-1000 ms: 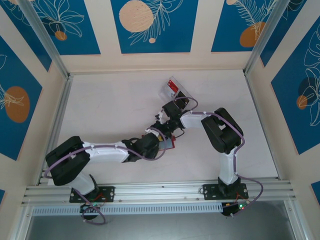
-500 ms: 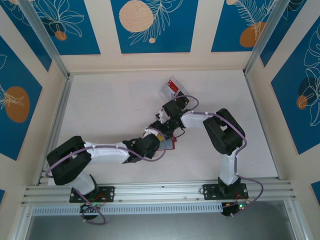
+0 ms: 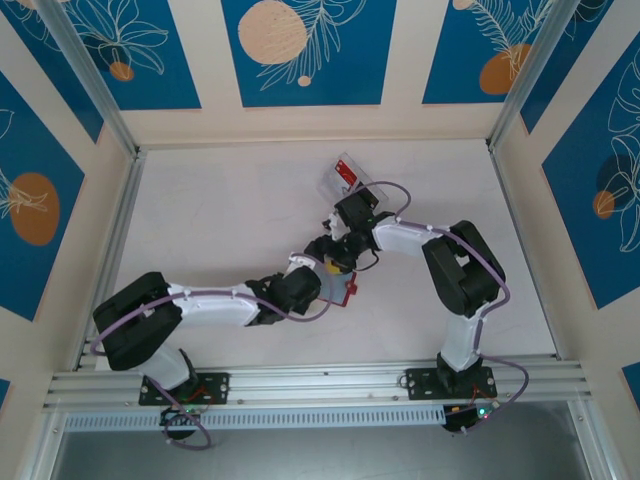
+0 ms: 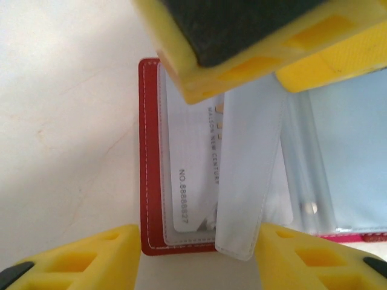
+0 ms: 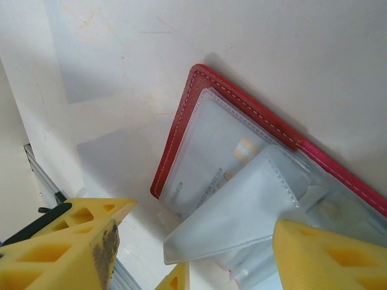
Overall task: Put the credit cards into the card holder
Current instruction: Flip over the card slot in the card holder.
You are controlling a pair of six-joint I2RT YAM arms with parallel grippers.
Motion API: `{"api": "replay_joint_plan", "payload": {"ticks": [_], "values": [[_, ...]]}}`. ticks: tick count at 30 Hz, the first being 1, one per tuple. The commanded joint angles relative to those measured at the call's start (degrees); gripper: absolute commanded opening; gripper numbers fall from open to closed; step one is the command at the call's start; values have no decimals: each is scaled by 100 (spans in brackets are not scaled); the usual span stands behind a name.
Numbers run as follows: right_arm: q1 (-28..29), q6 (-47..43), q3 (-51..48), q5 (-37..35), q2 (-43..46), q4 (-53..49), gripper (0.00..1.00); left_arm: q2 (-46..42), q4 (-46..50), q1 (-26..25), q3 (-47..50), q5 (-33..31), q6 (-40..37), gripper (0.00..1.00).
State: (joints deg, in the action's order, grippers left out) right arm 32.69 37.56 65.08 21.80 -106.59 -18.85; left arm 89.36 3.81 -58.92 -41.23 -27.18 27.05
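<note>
At the centre of the top view, the card holder (image 3: pixel 345 290) lay open under both arms. The left gripper (image 4: pixel 198 241) and right gripper (image 5: pixel 199 225) stood released. A clear flap (image 4: pixel 248 181) overlapped the pocketed card (image 4: pixel 193 181). A clear tray (image 3: pixel 366 186) sat just above.

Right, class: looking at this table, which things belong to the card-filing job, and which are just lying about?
Belong to the job:
card holder, lying open
pale card in its clear pocket
red card, not yet filed

Just lying about:
clear tray under the red card
table
</note>
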Motion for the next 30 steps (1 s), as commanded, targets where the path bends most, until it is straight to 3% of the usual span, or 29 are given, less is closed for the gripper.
{"api": "replay_joint_plan", "payload": {"ticks": [1,15,17,19,23,30], "values": [[-8,-192,-39,330,422,-168,69,151,407,-25,-46,-64,56,52],[-144,-47,-783,-59,1377,-141,67,177,700,438,-176,63,162,51],[-99,-22,-867,-62,1364,-141,60,145,658,611,-126,289,190,49],[18,21,-964,-113,1290,-121,46,71,553,814,-56,599,181,46],[238,171,-1201,-212,1122,22,25,-159,89,1155,139,1583,-30,45],[467,205,-1532,-738,1104,-220,16,-54,257,1339,-63,2266,-323,45]]}}
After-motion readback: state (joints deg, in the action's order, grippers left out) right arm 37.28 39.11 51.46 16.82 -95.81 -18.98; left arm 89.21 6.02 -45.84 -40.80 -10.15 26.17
